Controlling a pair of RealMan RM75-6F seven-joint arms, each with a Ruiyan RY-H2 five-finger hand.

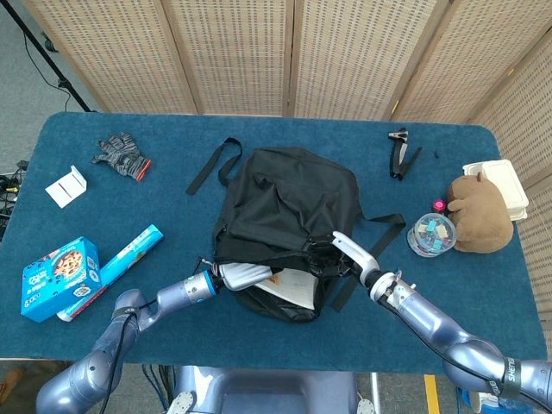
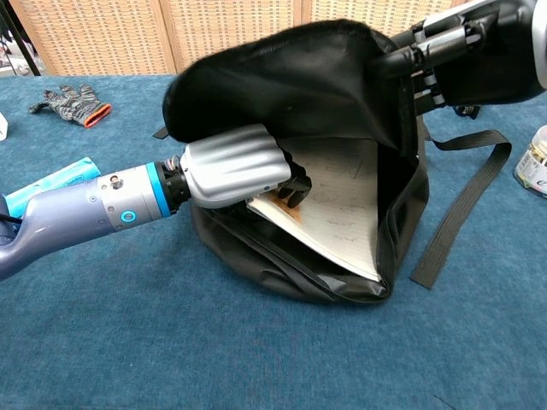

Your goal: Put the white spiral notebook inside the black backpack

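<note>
The left hand (image 2: 239,164) is gripping the notebook (image 2: 338,213) inside the backpack (image 2: 291,85) (mouth gaping), the right hand (image 2: 479,55) is gripping its rim.

The mouth of the black fabric backpack (image 2: 342,94) gapes toward the near edge, its upper flap lifted by the right hand (image 2: 479,60) at the far right rim. Most of that opening is filled: the silver left hand (image 2: 235,166) blocks the left side, and the white spiral notebook (image 2: 338,218) lies slanted across the floor. A narrow gap shows on the right, above the notebook. A loose black strap (image 2: 457,213) trails over the blue table (image 2: 256,359) to the right.
</note>
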